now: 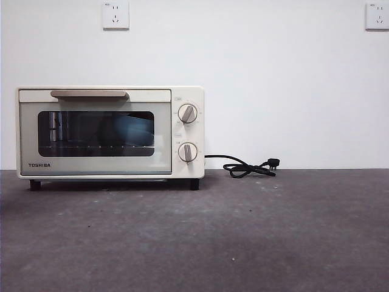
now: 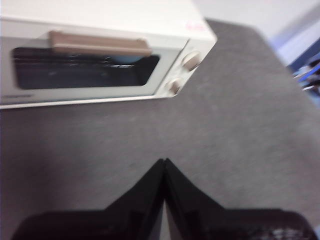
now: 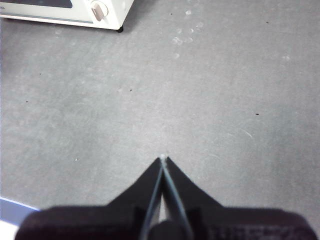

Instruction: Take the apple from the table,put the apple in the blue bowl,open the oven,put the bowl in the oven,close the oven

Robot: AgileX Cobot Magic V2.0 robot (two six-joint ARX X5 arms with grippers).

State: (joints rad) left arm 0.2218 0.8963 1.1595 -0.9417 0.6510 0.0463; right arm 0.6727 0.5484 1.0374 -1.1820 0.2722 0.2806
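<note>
The cream-white oven [image 1: 109,132] stands at the left of the table [image 1: 243,237] with its door closed and its beige handle [image 1: 89,94] up. Through the dark window the blue bowl [image 1: 129,131] shows inside on the rack. The apple is hidden. In the left wrist view my left gripper [image 2: 164,161] is shut and empty above the table, a short way in front of the oven [image 2: 100,55]. My right gripper [image 3: 163,159] is shut and empty over bare table, farther from the oven [image 3: 95,12]. Neither gripper shows in the front view.
The oven's black cord and plug [image 1: 249,166] lie on the table to the right of the oven, by the white wall. Two wall sockets [image 1: 115,15] sit high on the wall.
</note>
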